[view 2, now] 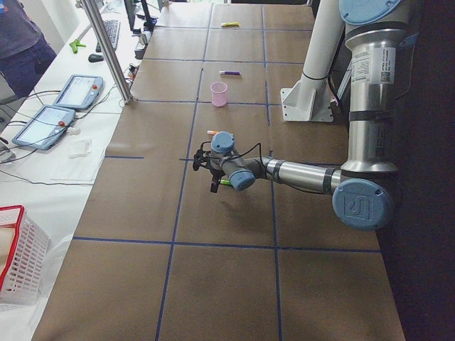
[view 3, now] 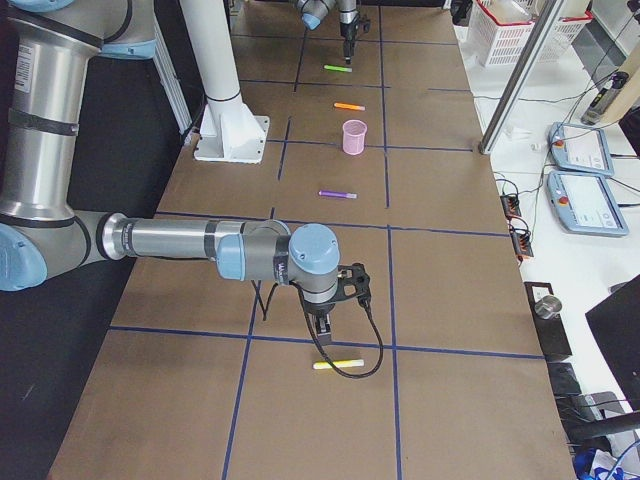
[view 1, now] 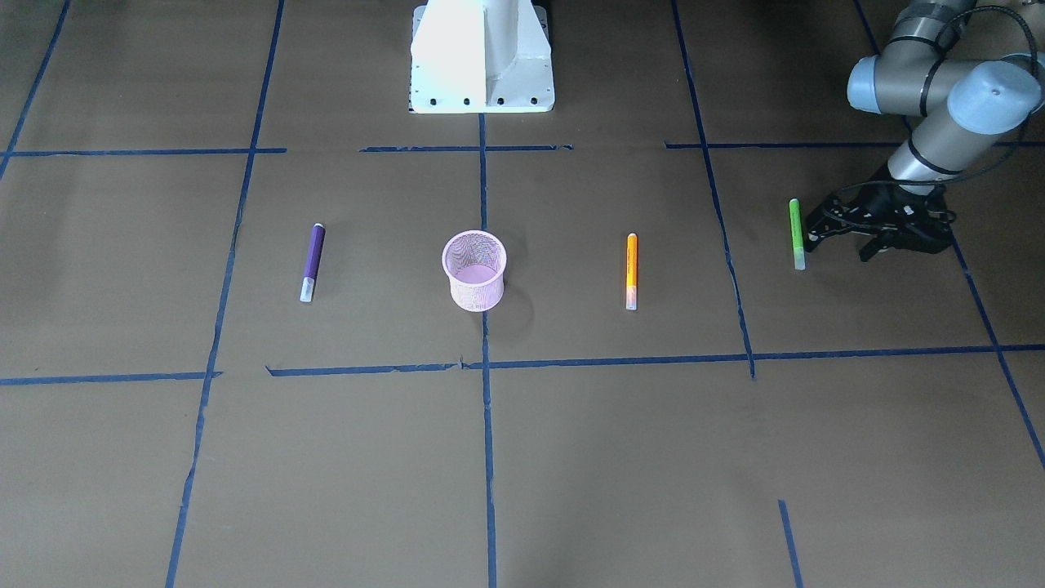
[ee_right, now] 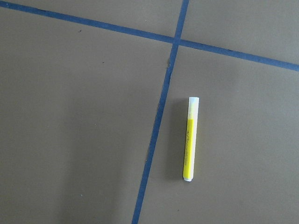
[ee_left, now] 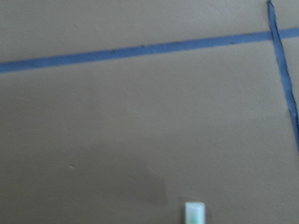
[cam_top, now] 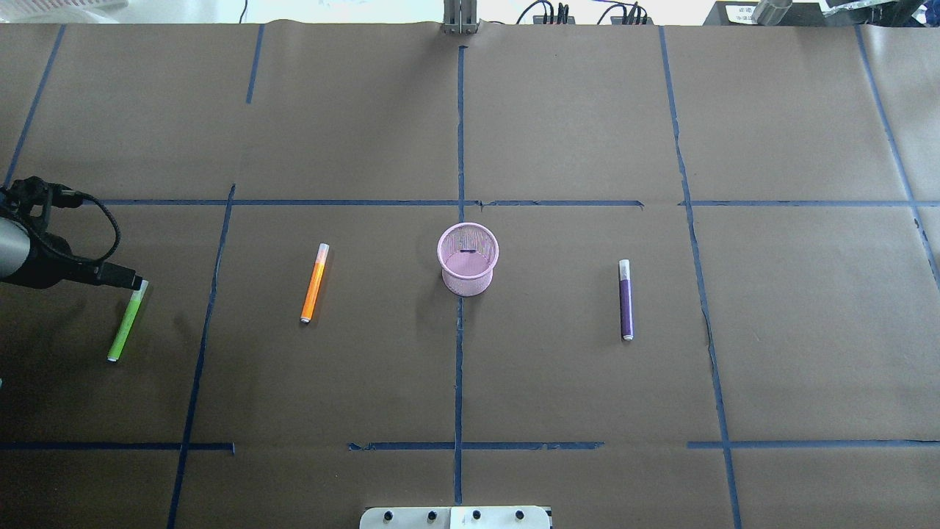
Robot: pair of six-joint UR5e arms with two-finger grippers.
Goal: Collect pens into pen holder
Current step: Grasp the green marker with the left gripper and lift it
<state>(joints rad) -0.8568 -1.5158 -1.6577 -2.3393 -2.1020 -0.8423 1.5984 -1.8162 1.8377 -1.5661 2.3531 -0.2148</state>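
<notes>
The desk [view 1: 571,457] is covered in brown paper and marked into squares with blue tape; operator benches run along its far side in the side views. The holder [view 1: 474,270] stands upright on the centre tape line with its mouth up, and no pen shows in it. That central spot looks chosen so that either arm can reach it. The purple pen [view 1: 311,262], orange pen [view 1: 631,271] and green pen [view 1: 796,233] lie flat, roughly parallel and well apart, which in my judgement lets each be taken singly. The left end effector [view 1: 841,245] sits low, just beside the capped end of the green pen. Its fingers appear spread and grip nothing, so it looks to be lining up a pick. A yellow pen [ee_right: 190,138] lies alone at the robot's right end of the desk, outside the front and overhead views. The right end effector [view 3: 322,322] hangs above it, pointing down. It shows only in the right side view, so I cannot tell whether it is parted or closed. Neither wrist camera shows its own fingers. The left wrist picture is blurred, with only the pale tip of the green pen at its bottom edge. The overhead view cuts off most of the left arm.
</notes>
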